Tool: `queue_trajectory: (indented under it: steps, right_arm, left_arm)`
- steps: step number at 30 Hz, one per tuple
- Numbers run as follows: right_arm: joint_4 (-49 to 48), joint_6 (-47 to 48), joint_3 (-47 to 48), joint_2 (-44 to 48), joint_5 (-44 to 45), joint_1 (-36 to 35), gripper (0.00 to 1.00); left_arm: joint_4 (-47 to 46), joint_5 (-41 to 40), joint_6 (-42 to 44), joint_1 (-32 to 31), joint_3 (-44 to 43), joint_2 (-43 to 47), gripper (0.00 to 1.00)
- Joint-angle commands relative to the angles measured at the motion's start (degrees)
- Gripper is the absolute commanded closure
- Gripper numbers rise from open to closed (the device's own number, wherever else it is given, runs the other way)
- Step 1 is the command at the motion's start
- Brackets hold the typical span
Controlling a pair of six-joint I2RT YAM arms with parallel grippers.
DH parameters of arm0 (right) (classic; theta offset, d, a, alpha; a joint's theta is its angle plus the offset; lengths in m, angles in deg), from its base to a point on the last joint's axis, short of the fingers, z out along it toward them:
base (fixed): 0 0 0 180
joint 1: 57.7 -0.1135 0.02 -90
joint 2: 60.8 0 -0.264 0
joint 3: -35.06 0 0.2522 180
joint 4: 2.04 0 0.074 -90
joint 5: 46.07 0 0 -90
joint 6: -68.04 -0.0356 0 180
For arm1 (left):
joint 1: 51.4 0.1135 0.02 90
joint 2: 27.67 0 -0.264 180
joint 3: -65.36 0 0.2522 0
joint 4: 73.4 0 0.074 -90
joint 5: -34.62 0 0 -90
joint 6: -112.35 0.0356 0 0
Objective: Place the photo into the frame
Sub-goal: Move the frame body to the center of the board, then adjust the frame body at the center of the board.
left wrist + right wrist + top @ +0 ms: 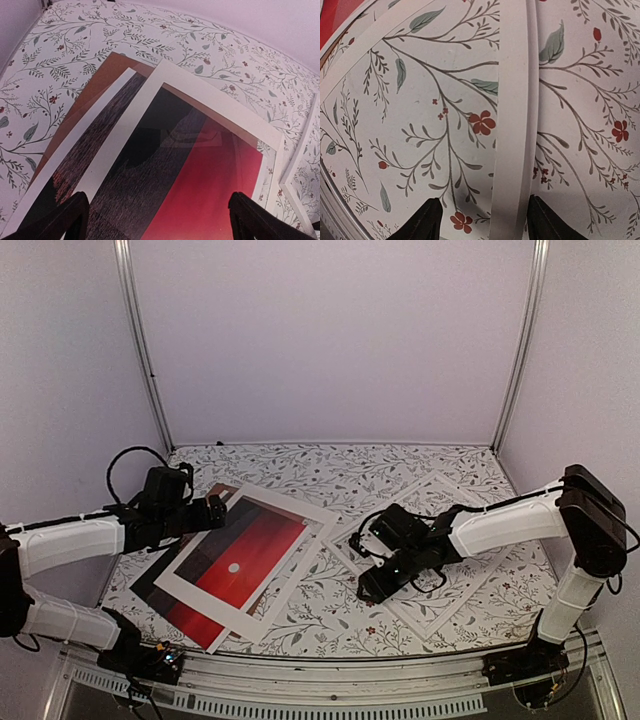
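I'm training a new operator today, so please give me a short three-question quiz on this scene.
1. True or false: the white window mat lies on top of the photo.
2. Whose fingers straddle a rail of the frame? A) left gripper B) right gripper
3. Fill in: the backing board under the photo is ____ in colour.
Key: 1 true; 2 B; 3 brown.

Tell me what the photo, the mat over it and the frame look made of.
The photo: paper, seemingly semi-gloss; a faint sheen crosses it. The mat: thick matte card, likely; its cut window edge shows thickness. The frame: thin white matte strip, wood or plastic, can't tell.
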State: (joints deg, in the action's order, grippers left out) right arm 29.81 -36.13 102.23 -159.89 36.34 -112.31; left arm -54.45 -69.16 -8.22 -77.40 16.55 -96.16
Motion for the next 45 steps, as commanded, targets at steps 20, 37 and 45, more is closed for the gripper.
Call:
queue_trajectory:
  steps: [20, 37, 45]
  right_arm:
    - [0.4, 3.7, 18.2, -5.1, 8.8, 3.9, 0.15]
    - [8.8, 6.7, 59.3, -35.4, -6.4, 21.3, 0.08]
    - [10.7, 4.5, 67.5, -45.0, -8.5, 23.3, 0.09]
  left_arm:
    - [-1.0, 5.1, -10.3, 9.8, 10.3, 3.2, 0.00]
    - [-9.2, 18.4, -14.2, 12.5, 9.0, -5.3, 0.03]
    - [-12.6, 20.4, -16.8, 12.1, 10.0, -7.3, 0.05]
